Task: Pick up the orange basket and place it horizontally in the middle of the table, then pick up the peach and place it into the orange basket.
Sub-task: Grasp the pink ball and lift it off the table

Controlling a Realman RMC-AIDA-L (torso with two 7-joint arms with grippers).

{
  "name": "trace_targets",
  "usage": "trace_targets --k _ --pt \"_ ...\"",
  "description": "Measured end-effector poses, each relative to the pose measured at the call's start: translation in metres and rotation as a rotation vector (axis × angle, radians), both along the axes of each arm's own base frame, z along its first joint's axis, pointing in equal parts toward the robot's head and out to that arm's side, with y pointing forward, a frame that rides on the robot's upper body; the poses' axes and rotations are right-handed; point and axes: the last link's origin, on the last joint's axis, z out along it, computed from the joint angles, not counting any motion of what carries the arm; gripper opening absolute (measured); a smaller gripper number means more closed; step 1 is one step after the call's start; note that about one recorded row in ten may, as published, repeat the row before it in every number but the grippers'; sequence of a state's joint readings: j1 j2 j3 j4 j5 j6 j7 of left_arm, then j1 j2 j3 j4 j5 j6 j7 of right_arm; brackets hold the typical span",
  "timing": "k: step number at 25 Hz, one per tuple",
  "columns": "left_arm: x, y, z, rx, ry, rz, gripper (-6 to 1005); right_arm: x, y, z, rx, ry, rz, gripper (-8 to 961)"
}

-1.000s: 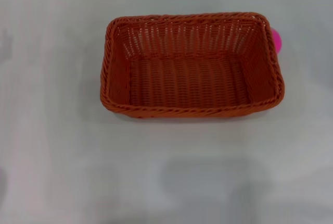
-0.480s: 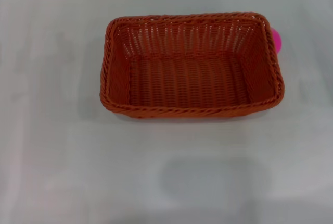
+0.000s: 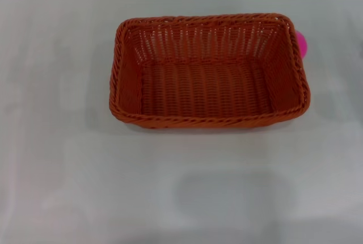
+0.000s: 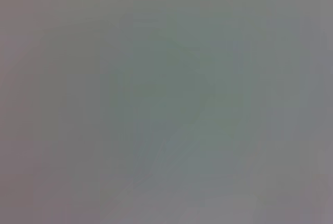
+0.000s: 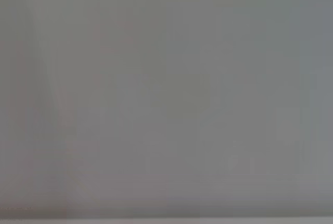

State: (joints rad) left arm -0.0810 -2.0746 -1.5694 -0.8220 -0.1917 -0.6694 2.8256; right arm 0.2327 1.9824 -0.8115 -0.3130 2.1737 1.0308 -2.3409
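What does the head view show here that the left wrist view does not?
Only the head view shows the task's things: the orange basket standing lengthwise across the white table, with nothing in it, and the peach peeking out behind its far right corner, mostly hidden by the basket wall. The left wrist view shows nothing of its own: a plain grey field with no object to make out. Both share one gap: neither shows an arm or a pincer, so the state of both stays unseen.
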Motion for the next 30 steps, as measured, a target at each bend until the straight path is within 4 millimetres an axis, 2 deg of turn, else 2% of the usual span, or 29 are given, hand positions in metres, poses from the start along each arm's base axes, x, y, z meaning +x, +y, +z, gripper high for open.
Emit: trace_targets --k 6,13,18,25,30 --pt "-0.004 -0.001 -0.002 -0.007 0.002 0.011 628 -0.005 -0.001 -0.012 -0.085 0.006 0.025 870" --pt "-0.007 -0.002 -0.004 -0.013 0.001 0.023 627 -0.016 -0.005 -0.013 -0.155 0.034 0.117 870" --pt "-0.007 -0.001 -0.002 -0.007 0.002 0.023 627 -0.021 -0.009 -0.021 -0.232 0.033 0.155 870" --pt "-0.007 -0.001 -0.001 -0.004 0.002 0.022 628 -0.027 -0.003 -0.031 -0.271 0.022 0.171 870" --pt "-0.008 -0.001 -0.001 -0.002 0.001 0.024 627 -0.037 0.01 -0.043 -0.315 0.0 0.19 870"
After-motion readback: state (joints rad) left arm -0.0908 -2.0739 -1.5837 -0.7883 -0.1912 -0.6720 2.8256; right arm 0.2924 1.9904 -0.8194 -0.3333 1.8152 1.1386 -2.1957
